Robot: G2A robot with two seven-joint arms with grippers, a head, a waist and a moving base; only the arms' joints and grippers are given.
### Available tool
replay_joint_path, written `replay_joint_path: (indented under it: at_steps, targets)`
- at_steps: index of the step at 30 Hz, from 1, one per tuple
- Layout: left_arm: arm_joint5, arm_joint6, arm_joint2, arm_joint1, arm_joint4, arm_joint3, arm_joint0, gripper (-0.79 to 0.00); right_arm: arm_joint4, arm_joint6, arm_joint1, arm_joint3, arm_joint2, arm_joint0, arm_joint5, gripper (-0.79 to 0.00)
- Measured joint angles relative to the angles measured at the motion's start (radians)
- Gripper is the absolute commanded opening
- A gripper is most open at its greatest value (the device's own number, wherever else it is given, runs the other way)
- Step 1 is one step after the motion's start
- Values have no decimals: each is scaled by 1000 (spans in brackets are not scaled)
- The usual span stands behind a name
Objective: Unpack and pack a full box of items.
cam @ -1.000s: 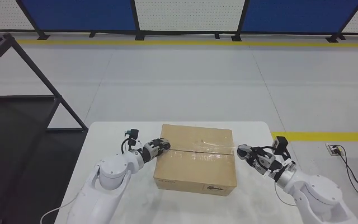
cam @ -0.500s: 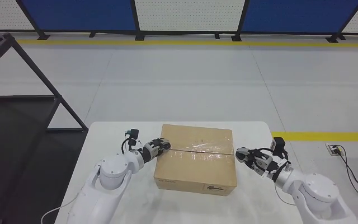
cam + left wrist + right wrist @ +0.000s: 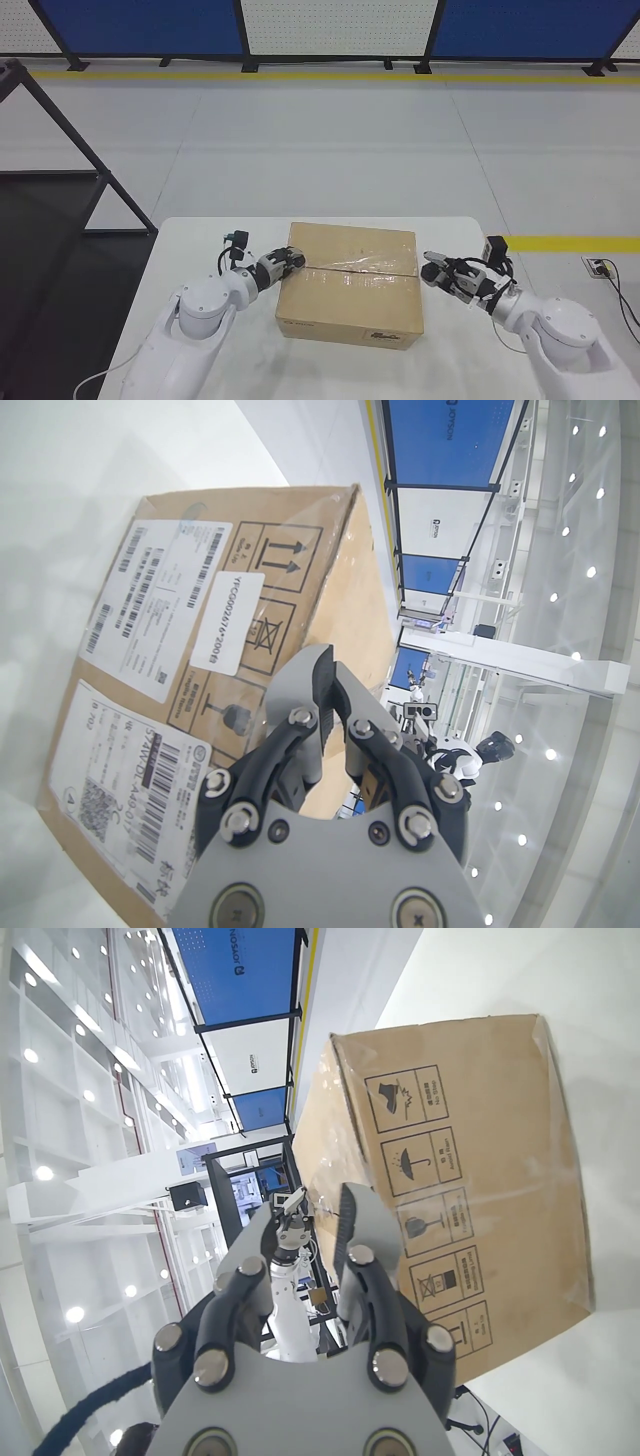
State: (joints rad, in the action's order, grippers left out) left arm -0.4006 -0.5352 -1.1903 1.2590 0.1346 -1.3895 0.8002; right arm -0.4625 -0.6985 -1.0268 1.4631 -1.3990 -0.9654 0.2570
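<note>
Box [image 3: 350, 300] at lower centre is flanked at its taped seam [image 3: 355, 268], left gripper [image 3: 296, 259] pinched shut, right gripper [image 3: 428, 266] parted; the seam is best peeled squarely.

Looks like a robotics test hall. Fenced by blue partition panels [image 3: 140, 25] and white perforated panels [image 3: 335, 25], with yellow lines [image 3: 300, 75] on the pale floor [image 3: 330, 150]. Lit by rows of ceiling spotlights [image 3: 592, 571], shared with another white robot [image 3: 452, 765].

White rounded arms [image 3: 200, 305], grey left claw [image 3: 332, 672], silver screws [image 3: 304, 716], black cable [image 3: 95, 1400]
</note>
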Motion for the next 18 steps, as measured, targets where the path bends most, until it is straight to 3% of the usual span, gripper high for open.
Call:
replay_joint_path:
  at_steps: [1,5,18]
  targets:
    - [0,1,-1,0,1,-1,2,-785,-8,-25,-2,-32,11,22,-18,0]
    - [0,1,-4,-1,0,-7,6,-785,-14,-75,-7,-112,30,68,-95,0]
    - [-6,8,-16,-4,-1,-30,18,-785,-5,-48,-6,-108,19,59,-137,0]
